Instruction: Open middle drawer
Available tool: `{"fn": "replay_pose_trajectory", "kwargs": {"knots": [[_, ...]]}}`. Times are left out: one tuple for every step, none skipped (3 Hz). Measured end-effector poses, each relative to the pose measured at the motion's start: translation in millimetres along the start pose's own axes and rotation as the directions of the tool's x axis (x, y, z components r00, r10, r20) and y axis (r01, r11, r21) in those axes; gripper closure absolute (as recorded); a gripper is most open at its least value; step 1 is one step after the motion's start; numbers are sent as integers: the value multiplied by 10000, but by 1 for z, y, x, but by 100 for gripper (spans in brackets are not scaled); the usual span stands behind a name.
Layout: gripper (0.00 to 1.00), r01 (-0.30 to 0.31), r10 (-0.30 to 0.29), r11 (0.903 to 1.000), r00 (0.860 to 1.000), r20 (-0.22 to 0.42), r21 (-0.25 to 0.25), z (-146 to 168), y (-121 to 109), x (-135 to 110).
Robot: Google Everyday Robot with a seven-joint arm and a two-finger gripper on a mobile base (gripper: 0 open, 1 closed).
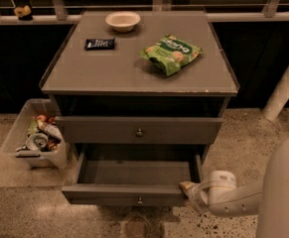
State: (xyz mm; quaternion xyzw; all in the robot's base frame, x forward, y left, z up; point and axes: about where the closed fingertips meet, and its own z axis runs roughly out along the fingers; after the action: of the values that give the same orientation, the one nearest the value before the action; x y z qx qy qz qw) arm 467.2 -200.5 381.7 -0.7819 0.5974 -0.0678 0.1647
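The grey cabinet (134, 73) has two drawer fronts showing. The upper front (109, 130) with its round knob (139, 132) stands out only a little. Below it the middle drawer (109, 196) is pulled well out, and its inside (134, 172) looks empty. Its small metal knob (140, 201) faces me. My gripper (187, 187) is at the right front corner of this drawer, touching or just beside the front panel's end. My white arm (233, 200) reaches in from the lower right. Any lower drawer is hidden under the open one.
On the cabinet top lie a white bowl (122, 20), a dark snack bar (100, 43) and a green chip bag (171, 52). A clear bin of trash (35, 140) stands on the floor at the left. A white pole (283, 90) stands at the right.
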Motion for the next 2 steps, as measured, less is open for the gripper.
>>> {"fn": "replay_pose_trajectory", "kwargs": {"knots": [[100,0,0,10000,10000,0,0,-2,-2,-1],[100,81,-80,9999,10000,55,-94,-3,12,-4]]}}
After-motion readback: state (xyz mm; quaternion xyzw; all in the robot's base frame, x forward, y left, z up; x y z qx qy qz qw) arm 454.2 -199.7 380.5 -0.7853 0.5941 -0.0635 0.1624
